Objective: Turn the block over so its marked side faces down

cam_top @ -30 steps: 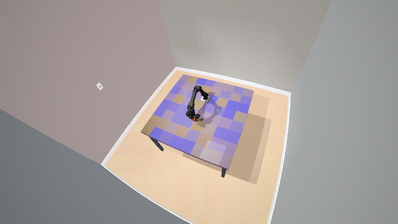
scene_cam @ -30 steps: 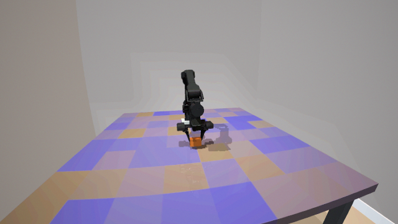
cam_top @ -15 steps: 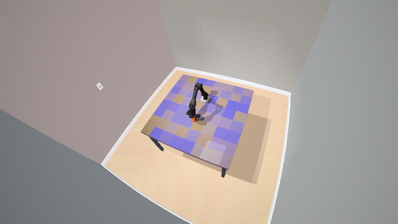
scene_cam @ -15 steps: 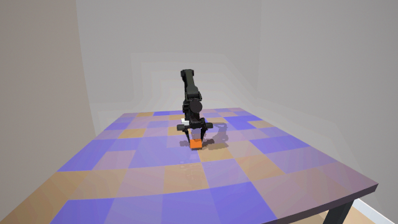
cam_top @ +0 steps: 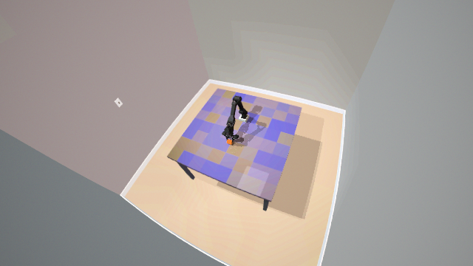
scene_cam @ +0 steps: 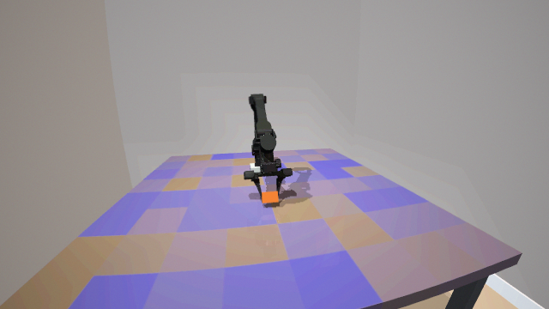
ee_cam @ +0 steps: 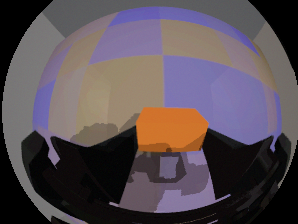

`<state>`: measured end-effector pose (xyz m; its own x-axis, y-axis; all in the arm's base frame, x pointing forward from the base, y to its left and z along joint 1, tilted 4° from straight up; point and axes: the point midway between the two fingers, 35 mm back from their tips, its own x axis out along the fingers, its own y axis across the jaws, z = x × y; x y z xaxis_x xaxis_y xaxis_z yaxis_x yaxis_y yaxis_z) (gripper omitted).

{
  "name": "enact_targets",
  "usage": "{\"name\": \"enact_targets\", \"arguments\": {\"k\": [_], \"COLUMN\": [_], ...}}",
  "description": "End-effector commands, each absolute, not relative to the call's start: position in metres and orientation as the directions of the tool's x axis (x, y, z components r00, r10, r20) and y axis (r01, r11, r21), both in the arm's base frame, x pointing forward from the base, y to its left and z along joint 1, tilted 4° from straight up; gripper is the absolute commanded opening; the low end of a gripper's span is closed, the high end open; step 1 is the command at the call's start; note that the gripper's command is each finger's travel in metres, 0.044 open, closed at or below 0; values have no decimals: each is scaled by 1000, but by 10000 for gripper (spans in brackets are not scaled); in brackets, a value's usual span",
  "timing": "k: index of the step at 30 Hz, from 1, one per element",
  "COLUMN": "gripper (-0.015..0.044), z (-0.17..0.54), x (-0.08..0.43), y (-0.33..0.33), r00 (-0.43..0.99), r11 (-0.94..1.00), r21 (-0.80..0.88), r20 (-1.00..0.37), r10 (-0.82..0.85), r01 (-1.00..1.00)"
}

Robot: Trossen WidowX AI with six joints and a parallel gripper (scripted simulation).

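Note:
The orange block (cam_top: 229, 142) (scene_cam: 270, 197) (ee_cam: 170, 129) is between the two black fingers near the middle of the table (cam_top: 222, 174) (scene_cam: 206, 215). My gripper (cam_top: 230, 140) (scene_cam: 269, 195) (ee_cam: 170, 129) is shut on it, one finger at each side. In the exterior view a dark shadow lies just behind and beneath the block, so it is at or a little above the table top; I cannot tell whether it touches. The faces that show are plain orange. No marked side can be made out, and the block's far and under sides are hidden.
The black arm (cam_top: 233, 111) (scene_cam: 259, 113) reaches from its white base (cam_top: 243, 118) (scene_cam: 255, 167) farther back on the table. The table's front edge (cam_top: 222, 181) lies well in front of the block. Arm shadows fall to the right of the gripper.

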<state>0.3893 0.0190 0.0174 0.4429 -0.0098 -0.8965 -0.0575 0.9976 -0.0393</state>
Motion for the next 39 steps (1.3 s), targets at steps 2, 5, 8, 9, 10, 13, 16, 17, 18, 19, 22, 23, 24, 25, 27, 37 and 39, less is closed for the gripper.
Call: {"name": "enact_targets", "arguments": {"k": [2, 5, 8, 9, 10, 13, 16, 17, 18, 19, 22, 23, 24, 25, 27, 37, 39], "gripper": [0, 0, 0, 0, 0, 0, 0, 0, 0, 0, 0, 0, 0, 0, 0, 0, 0], "z": [24, 24, 22, 20, 17, 10, 3, 1, -1, -3, -7, -9, -10, -11, -14, -19, -19], "x": [388, 388, 389, 391, 392, 396, 399, 400, 401, 402, 403, 403, 403, 403, 403, 396, 394], "y": [19, 19, 19, 19, 19, 19, 20, 20, 20, 20, 20, 19, 19, 19, 19, 19, 19], "r00": [500, 500, 508, 518, 531, 567, 603, 615, 626, 637, 671, 681, 692, 702, 722, 814, 831], "r11": [997, 997, 997, 997, 997, 997, 997, 997, 997, 997, 997, 997, 997, 997, 997, 997, 997], "r21": [-40, -40, -40, -39, -39, -38, -37, -37, -37, -37, -36, -36, -36, -36, -36, -35, -36], "r20": [-866, -866, -861, -855, -848, -823, -798, -789, -780, -770, -742, -732, -722, -712, -691, -580, -556], "r10": [-3, -3, -3, -1, 0, 4, 7, 9, 10, 11, 14, 16, 17, 18, 20, 30, 32], "r01": [-62, -62, -62, -62, -62, -62, -62, -62, -62, -62, -62, -62, -62, -62, -62, -62, -62]}}
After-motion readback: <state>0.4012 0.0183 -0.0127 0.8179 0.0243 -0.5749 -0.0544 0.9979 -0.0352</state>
